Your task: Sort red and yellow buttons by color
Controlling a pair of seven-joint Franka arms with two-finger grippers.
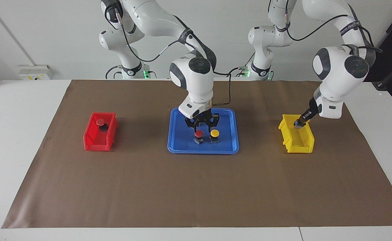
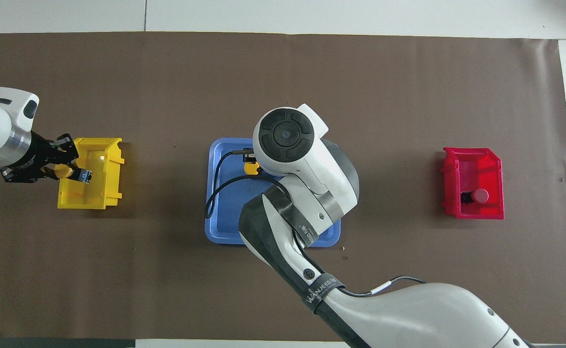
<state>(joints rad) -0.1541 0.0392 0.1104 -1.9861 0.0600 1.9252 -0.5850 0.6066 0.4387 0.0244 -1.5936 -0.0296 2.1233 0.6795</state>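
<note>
Right end effector over blue tray at counter's middle, fingers spread wide, tips just above red button. Red button upright on tray, yellow button just beside it toward left arm's end.

Left end effector over yellow bin, clamped on second yellow button, cap showing between fingers.

Second red button lies in red bin at right arm's end of counter.

Brown mat covers counter.
</note>
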